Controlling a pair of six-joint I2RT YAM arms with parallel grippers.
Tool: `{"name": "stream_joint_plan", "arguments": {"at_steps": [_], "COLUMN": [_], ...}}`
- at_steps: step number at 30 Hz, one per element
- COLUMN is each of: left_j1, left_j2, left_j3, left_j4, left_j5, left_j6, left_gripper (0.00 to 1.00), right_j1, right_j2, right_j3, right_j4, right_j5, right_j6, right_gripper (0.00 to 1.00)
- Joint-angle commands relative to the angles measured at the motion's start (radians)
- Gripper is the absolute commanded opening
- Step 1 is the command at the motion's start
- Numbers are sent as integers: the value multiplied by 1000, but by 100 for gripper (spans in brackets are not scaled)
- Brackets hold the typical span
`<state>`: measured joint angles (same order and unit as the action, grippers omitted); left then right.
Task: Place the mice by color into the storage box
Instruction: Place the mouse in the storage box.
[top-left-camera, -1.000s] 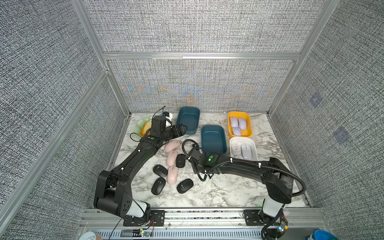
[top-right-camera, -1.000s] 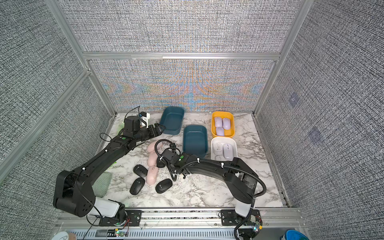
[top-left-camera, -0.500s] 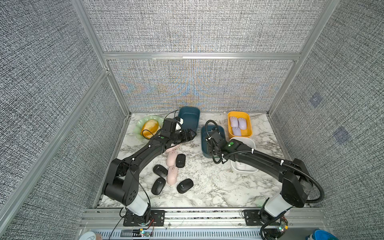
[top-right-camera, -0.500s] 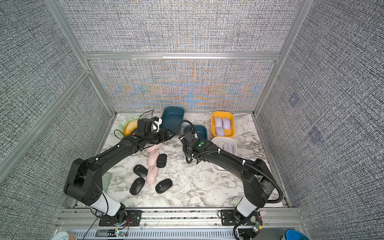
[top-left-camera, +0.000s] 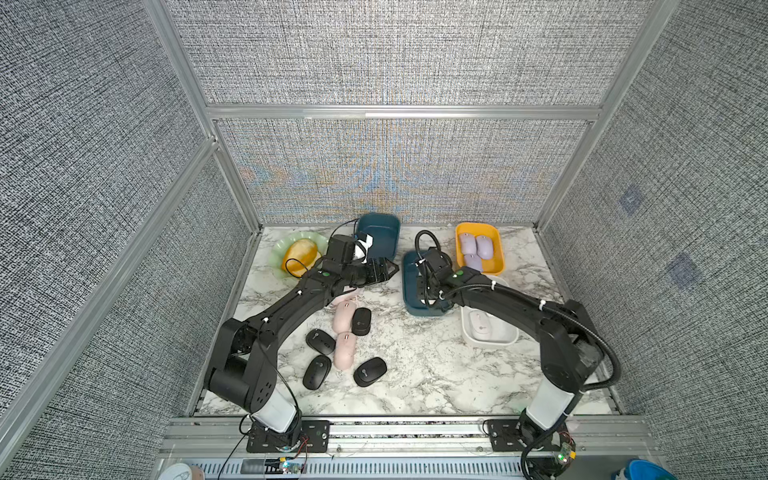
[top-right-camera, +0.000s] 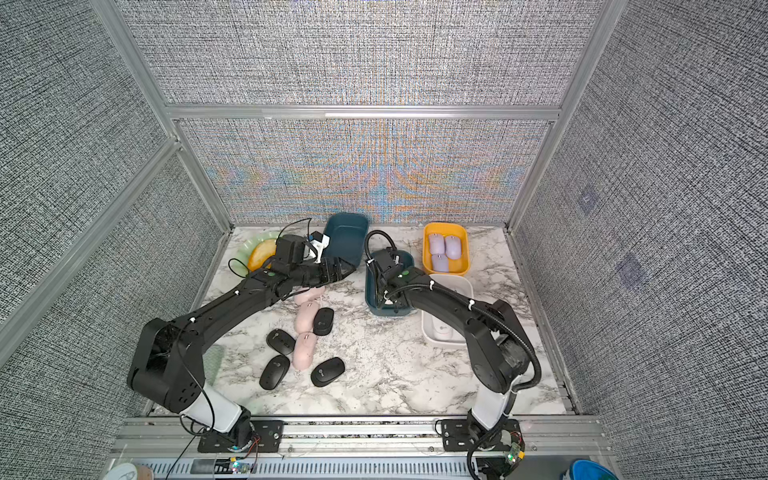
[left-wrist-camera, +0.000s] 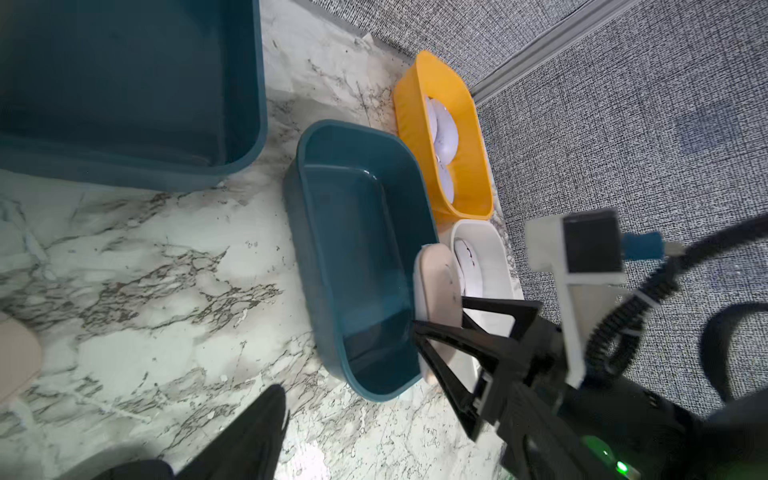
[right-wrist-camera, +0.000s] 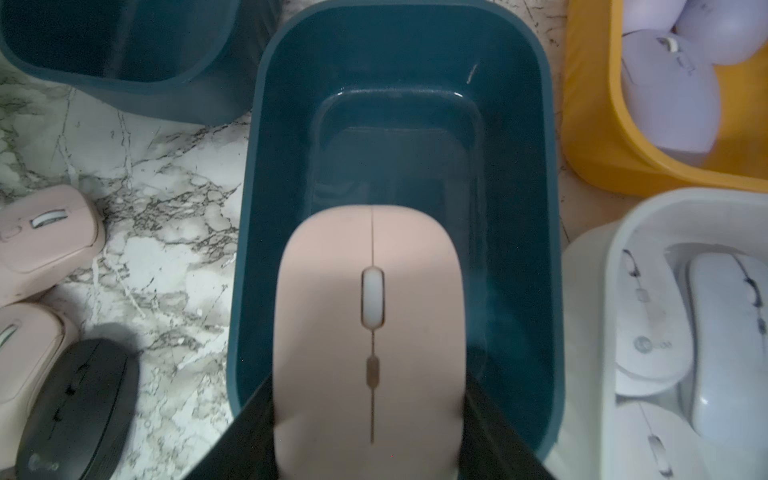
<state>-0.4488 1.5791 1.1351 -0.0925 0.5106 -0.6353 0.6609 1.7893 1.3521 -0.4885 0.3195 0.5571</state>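
Right hand is pinching the pale pink mouse by its long sides, lower centre of frame, hanging it over the lower end of the teal box. Smooth, light, hard shell, probably slippery, so that mid-body side grip is looking sensible. Left hand, centre-left, is hovering wide and empty.

right wrist view: held pink mouse blurred; its rear and the fingers of the right end effector run off the frame edge. top views: right arm hides that mouse and much of the white box; white mice count unreadable. left arm covers part of another pink mouse.
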Motion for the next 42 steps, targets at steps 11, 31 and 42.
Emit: {"name": "stream_joint_plan", "arguments": {"at_steps": [11, 31, 42], "left_j1": [3, 8, 16], "left_j2": [-48, -31, -53], "left_j3": [5, 6, 8], "left_j4": [-26, -19, -24], "left_j5": [-59, -46, -59], "left_j6": [39, 37, 42], "left_gripper": [85, 85, 85], "right_j1": [-89, -113, -113], "right_j2": [353, 517, 383], "right_j3": [327, 476, 455], "right_j4": [-31, -24, -51], "right_j5": [-78, -105, -94], "right_j6": [-88, -63, -36], "right_gripper": [49, 61, 67]}}
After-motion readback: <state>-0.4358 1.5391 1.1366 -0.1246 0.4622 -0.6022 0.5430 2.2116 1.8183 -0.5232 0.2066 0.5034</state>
